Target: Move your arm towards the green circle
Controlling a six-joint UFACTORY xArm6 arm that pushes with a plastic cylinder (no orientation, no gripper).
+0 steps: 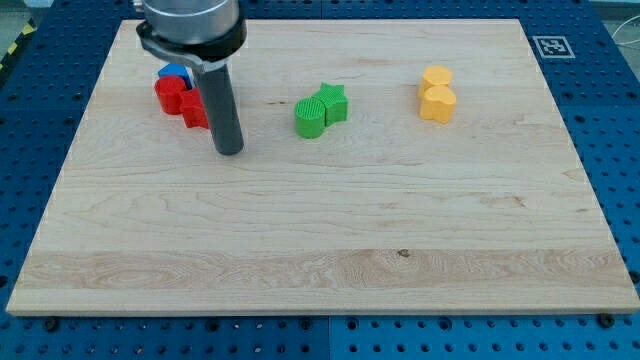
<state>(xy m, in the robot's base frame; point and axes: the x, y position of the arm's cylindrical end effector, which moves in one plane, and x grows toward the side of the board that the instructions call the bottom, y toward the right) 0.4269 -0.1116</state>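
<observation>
The green circle (311,118) lies on the wooden board (320,240) a little above the view's middle, touching a green star (334,102) at its upper right. My tip (230,151) rests on the board to the view's left of the green circle, about a block's width or two away, and slightly lower. The dark rod rises from it toward the view's top left.
A red block (169,94), another red block (194,109) and a blue block (176,73) cluster just left of the rod, partly hidden by it. Two yellow blocks (436,78) (438,104) sit together at the view's upper right. A marker tag (551,46) is on the blue table, just right of the board's top right corner.
</observation>
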